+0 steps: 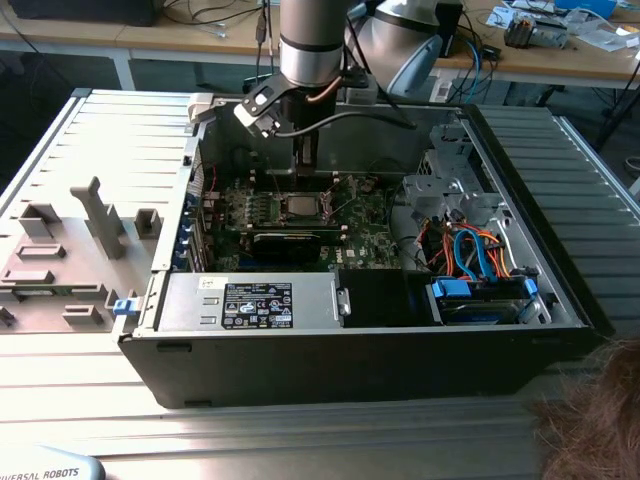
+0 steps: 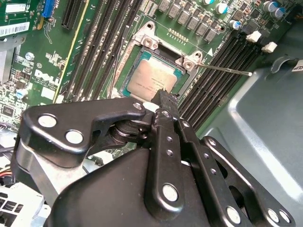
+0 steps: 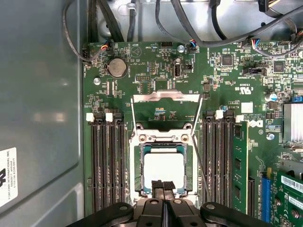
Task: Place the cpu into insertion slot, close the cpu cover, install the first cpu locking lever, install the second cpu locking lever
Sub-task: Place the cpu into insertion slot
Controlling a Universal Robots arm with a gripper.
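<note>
The cpu (image 3: pixel 163 166), a small square chip with a pale metal top, lies flat in the insertion slot (image 3: pixel 137 172) on the green motherboard; it shows too in the second wrist view (image 2: pixel 150 78) and the exterior view (image 1: pixel 300 206). The cpu cover (image 3: pixel 164 98), a thin silvery frame with a square window, stands swung open at the far end of the socket. One thin locking lever (image 3: pixel 199 163) sticks out free beside the socket, also seen as a rod (image 2: pixel 222 70). My gripper (image 3: pixel 163 185) hovers just over the chip's near edge, fingers shut together with nothing between them.
Black memory slots (image 3: pixel 106 161) flank the socket on both sides. A black graphics card (image 1: pixel 288 242) and a grey power supply box (image 1: pixel 250 300) sit nearer the case front. Cables (image 1: pixel 470 250) fill the exterior view's right. The case wall (image 3: pixel 42 109) is close by.
</note>
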